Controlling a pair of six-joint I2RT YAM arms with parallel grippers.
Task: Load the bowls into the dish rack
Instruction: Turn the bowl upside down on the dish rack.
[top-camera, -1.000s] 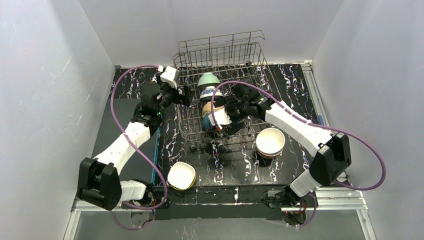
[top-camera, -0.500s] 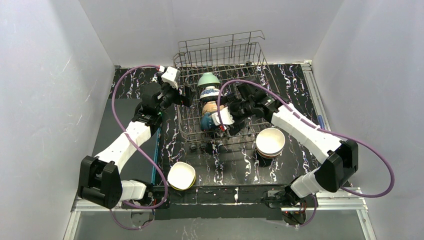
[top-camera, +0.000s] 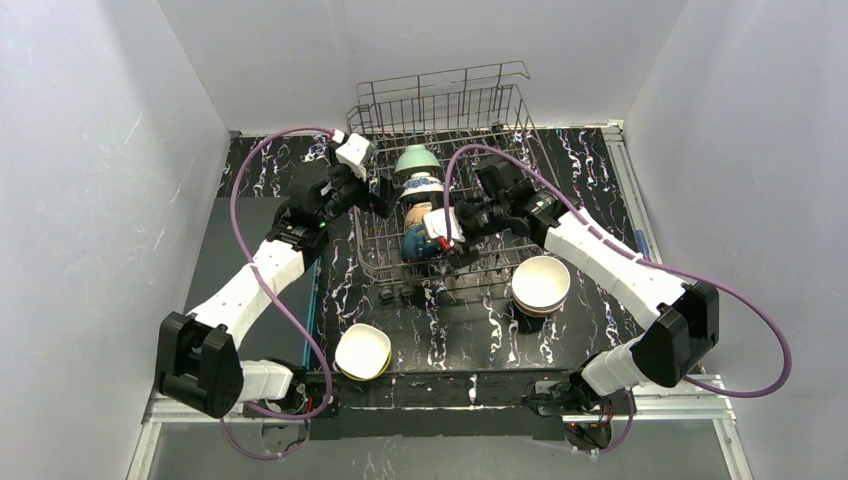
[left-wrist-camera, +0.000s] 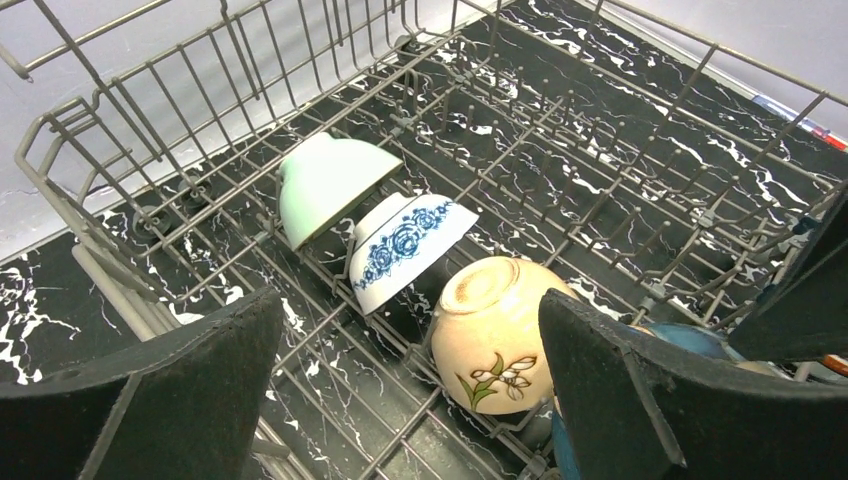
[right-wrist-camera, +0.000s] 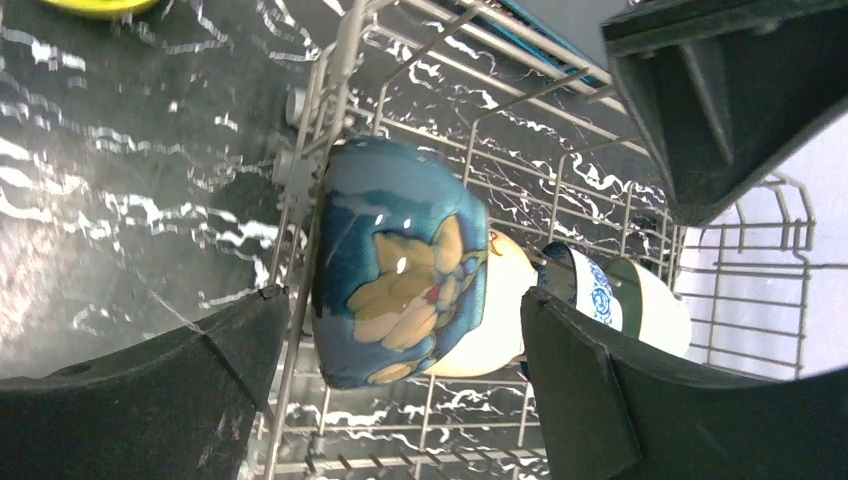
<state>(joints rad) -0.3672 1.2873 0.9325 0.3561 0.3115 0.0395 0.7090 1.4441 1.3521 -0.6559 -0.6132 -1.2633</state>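
The grey wire dish rack (top-camera: 440, 90) holds a row of bowls on edge: mint (top-camera: 416, 158), blue-patterned white (top-camera: 421, 186), tan (top-camera: 417, 213) and teal-blue (top-camera: 418, 244). My left gripper (top-camera: 378, 196) hangs open over the rack's left side, with the tan flowered bowl (left-wrist-camera: 495, 335) below its fingers (left-wrist-camera: 660, 400). My right gripper (right-wrist-camera: 400, 400) is open at the rack's front right. The teal-blue bowl (right-wrist-camera: 400, 265) stands between its fingers (right-wrist-camera: 640, 400), with a gap on each side. On the table lie a stack of cream bowls (top-camera: 541, 284) and a yellow-green bowl (top-camera: 362, 351).
The rack's tall back wall (left-wrist-camera: 130, 130) stands behind both grippers, and its upright tines (left-wrist-camera: 600, 190) are below them. The left gripper's dark finger (right-wrist-camera: 720, 100) shows at the top right of the right wrist view. White walls enclose the black marbled table (top-camera: 470, 330).
My left gripper has moved right and farther over the rack. My right gripper has risen slightly. The bowls in the rack have not moved.
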